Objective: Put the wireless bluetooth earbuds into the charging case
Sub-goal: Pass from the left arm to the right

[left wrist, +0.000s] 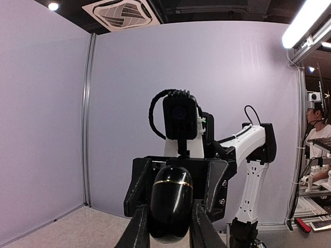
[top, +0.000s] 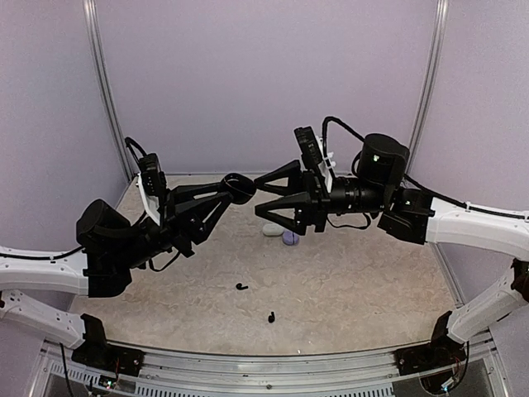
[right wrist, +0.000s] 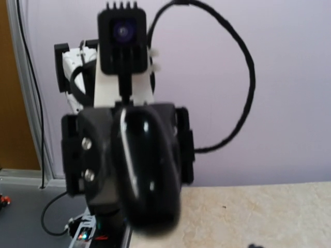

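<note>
Black-fingered, clamps the charging case (left wrist: 170, 204) in the left gripper (top: 235, 189), raised over the table (top: 372, 289) toward its far edge, lid end offered for opening. Holds the right gripper (top: 258, 198) spread-jawed, perhaps just short of touching. Leaves two black earbuds (top: 241, 287) loose near the near edge.

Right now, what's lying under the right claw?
On the table below the right gripper lie a white case and a lavender case, both partly covered by it; anything further beneath is hidden.
</note>
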Available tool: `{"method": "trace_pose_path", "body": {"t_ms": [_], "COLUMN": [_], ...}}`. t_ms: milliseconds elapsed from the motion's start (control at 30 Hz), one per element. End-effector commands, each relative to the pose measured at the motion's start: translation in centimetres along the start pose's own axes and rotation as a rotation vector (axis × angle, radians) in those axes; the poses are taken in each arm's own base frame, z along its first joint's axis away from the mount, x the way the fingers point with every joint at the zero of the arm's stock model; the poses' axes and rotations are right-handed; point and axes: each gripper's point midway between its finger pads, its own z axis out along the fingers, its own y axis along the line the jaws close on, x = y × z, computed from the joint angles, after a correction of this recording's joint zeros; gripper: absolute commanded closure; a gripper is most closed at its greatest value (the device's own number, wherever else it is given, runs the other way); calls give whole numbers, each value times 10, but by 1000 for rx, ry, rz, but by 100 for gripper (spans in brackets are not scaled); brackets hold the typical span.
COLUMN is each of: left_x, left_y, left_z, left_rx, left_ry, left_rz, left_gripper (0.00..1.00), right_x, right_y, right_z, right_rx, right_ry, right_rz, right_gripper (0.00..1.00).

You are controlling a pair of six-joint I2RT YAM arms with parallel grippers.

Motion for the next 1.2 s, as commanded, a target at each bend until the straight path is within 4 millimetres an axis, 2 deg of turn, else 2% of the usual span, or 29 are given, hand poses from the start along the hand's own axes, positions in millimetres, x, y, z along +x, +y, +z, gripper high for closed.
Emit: {"method": "trace_pose_path", "body": {"t_ms": [0,167,367,600,733,767,867,967,1067,1167], "left_x": [-6,-3,-1,5,6,6,13,23,24,22], "left_y": [-2,0,0,1,1,2,5,12,17,18], "left_z": [1,1,1,3,2,2,0,-4,-10,-16], "left_rx": [23,14,17,23,25,22,5,-37,-72,-82], "left_ry": [-36,-33,-32,-19,-14,-10,31,126,221,309], "left_rz": [-13,-17,-28,-43,-46,-46,-40,-20,23,65], "left_gripper": [100,100,100,100,100,98,75,61,54,53], "right_x": [-19,-25,-21,-18,-18,-18,-17,-12,3,31], "right_y": [5,8,14,17,15,14,12,6,-3,-11], "right_z": [10,12,17,19,19,19,17,11,5,-3], "right_rx": [-30,-50,-104,-136,-124,-119,-92,-33,21,74], "right_ry": [-56,-73,-55,-40,-31,-26,3,59,142,273], "right_rz": [-43,-53,-43,-34,-39,-40,-53,-62,-59,-14], "right_gripper": [36,50,67,63,69,73,82,83,83,83]}}
